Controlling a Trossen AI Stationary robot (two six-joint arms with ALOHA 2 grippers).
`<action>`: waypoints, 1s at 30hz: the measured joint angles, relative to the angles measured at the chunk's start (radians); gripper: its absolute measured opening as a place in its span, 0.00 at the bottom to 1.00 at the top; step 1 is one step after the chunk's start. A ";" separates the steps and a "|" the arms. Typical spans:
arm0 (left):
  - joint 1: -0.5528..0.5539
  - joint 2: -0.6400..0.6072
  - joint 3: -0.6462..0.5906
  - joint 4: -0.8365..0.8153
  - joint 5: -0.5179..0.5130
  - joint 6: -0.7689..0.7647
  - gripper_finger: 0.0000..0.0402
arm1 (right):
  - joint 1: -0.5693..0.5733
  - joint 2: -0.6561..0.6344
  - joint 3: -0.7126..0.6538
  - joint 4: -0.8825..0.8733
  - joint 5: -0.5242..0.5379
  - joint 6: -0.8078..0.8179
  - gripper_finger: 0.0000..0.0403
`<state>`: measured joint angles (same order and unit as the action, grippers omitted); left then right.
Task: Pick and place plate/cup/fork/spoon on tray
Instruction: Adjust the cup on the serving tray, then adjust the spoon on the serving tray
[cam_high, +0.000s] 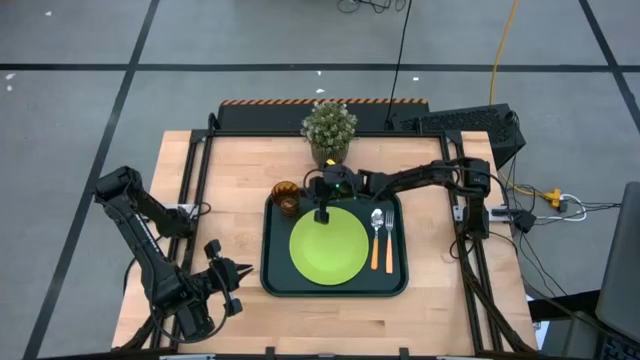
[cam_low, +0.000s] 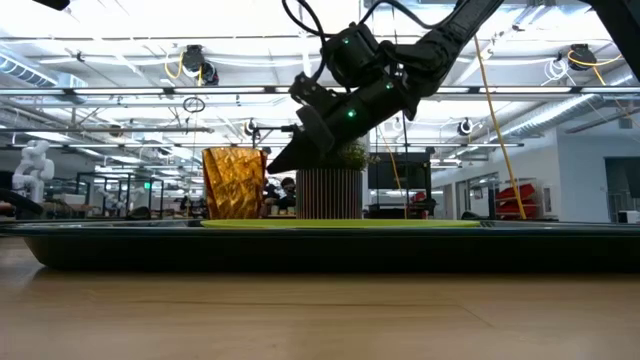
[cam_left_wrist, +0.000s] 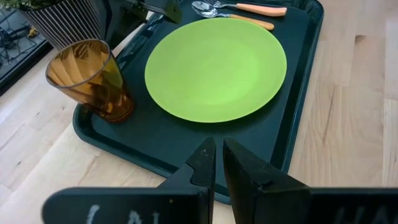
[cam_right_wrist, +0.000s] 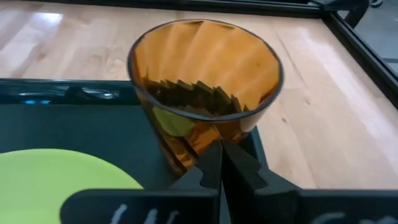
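The dark tray (cam_high: 268, 280) lies in the middle of the table. On it lie the lime-green plate (cam_high: 328, 246) and, to the plate's right, the spoon (cam_high: 376, 238) and the fork (cam_high: 389, 240). The amber cup (cam_high: 287, 197) stands upright on its base in the tray's far left corner. My right gripper (cam_high: 307, 198) is shut. It hangs above the tray just right of the cup, slanting down toward the table's left, and also shows in the low view (cam_low: 278, 163). My left gripper (cam_high: 243, 270) is shut and empty, near the table's near left corner. My right gripper's shut fingertips (cam_right_wrist: 219, 155) stand close by the upper wall of the cup (cam_right_wrist: 186, 146), on the side toward the table's right, slanting down from the right. I cannot tell whether they touch it.
A potted plant in a striped pot (cam_high: 329, 130) stands just beyond the tray's far edge, close behind my right arm. Bare wood lies left and right of the tray. A black frame runs along the table's edges.
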<state>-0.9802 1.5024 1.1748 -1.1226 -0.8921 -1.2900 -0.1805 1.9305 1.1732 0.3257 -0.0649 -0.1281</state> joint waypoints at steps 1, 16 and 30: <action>0.000 0.000 0.000 0.000 0.000 0.000 0.09 | 0.002 0.000 0.000 0.000 0.000 -0.003 0.00; 0.000 0.000 0.000 0.001 0.000 -0.006 0.09 | 0.010 -0.039 -0.002 -0.261 0.084 -0.018 0.00; 0.000 0.000 0.000 0.025 0.000 -0.033 0.09 | 0.186 -0.194 -0.024 -0.866 0.211 0.132 0.00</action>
<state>-0.9802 1.5028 1.1748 -1.0975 -0.8923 -1.3228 0.0059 1.7365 1.1488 -0.5401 0.1456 0.0037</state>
